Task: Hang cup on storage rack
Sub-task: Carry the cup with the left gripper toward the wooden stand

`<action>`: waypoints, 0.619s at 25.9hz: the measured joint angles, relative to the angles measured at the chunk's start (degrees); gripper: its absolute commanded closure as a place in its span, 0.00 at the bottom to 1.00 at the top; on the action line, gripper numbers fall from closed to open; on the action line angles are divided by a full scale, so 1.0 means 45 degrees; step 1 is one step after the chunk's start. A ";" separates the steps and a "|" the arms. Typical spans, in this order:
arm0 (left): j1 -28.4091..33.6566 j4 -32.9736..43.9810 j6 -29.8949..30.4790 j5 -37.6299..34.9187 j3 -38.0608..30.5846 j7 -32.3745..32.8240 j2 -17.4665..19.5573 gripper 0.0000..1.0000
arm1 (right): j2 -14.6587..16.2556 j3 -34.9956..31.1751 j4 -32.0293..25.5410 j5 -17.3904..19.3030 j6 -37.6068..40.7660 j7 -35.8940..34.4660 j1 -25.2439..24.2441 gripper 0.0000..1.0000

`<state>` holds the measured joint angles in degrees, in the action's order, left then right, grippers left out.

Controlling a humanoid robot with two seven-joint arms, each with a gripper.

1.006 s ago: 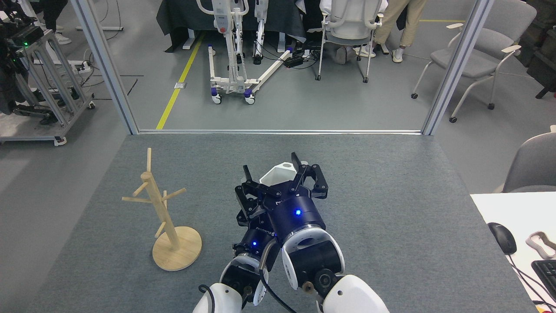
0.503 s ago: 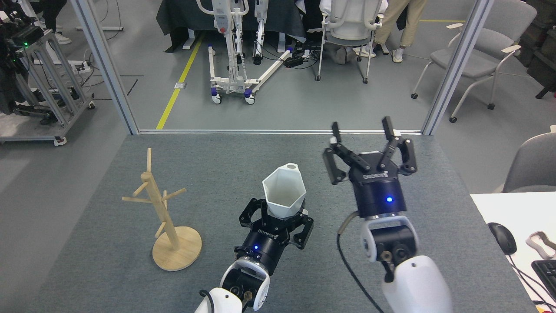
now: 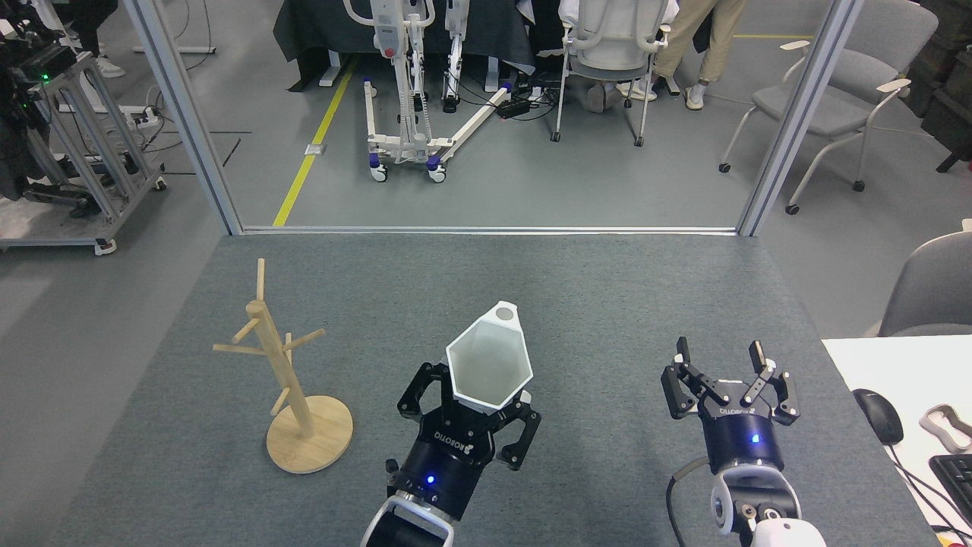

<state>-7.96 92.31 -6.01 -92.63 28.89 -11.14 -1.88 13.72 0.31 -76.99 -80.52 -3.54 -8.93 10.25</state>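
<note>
A white cup (image 3: 490,365) with six flat sides is held up in the air by the left gripper (image 3: 469,410). The black fingers of that gripper are pressed against the lower part of the cup, one on each side, so the cup is pinched between them. The open top of the cup is turned up toward the camera, and the gray inside can be seen. A small tab with a round hole (image 3: 504,311) sticks out from the far edge of the rim. The storage rack (image 3: 282,372) is made of light wood and is stood on the gray carpeted table (image 3: 607,289), well to the left of the cup. Its pole stands upright on a flat round base (image 3: 310,444), and short pegs are pointed out and up from the pole. Nothing is hung on the pegs. The cup is well apart from the rack. The right gripper (image 3: 721,355) is seen off to the right, well away from the cup, with nothing in it. Its two fingers are spread apart. A white desk corner (image 3: 858,365) with a black mouse (image 3: 878,415) is seen at the right edge.
</note>
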 measured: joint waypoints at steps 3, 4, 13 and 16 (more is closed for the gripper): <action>0.0390 0.0422 -0.0145 -0.0244 0.0005 -0.0291 0.0281 0.97 | 0.0000 -0.0011 0.0084 -0.0065 -0.0035 -0.0077 -0.0299 0.01; 0.0465 0.0505 -0.0309 -0.0302 0.0002 -0.0402 0.0345 0.96 | 0.0000 -0.0004 0.0041 -0.0089 -0.0044 -0.0089 -0.0457 0.01; 0.0997 0.1198 -0.2210 -0.0569 -0.0050 -0.0848 0.1297 0.94 | 0.0120 -0.0004 -0.0180 -0.0221 -0.0049 -0.0110 -0.1129 0.00; 0.1092 0.1311 -0.2770 -0.0684 -0.0054 -0.1086 0.1533 0.94 | 0.0161 0.0002 -0.0153 -0.0181 -0.0062 -0.0061 -0.1142 0.00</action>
<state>-3.04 98.21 -18.47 -95.70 28.65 -16.02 5.01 14.44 0.32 -77.68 -81.33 -3.81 -9.21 5.11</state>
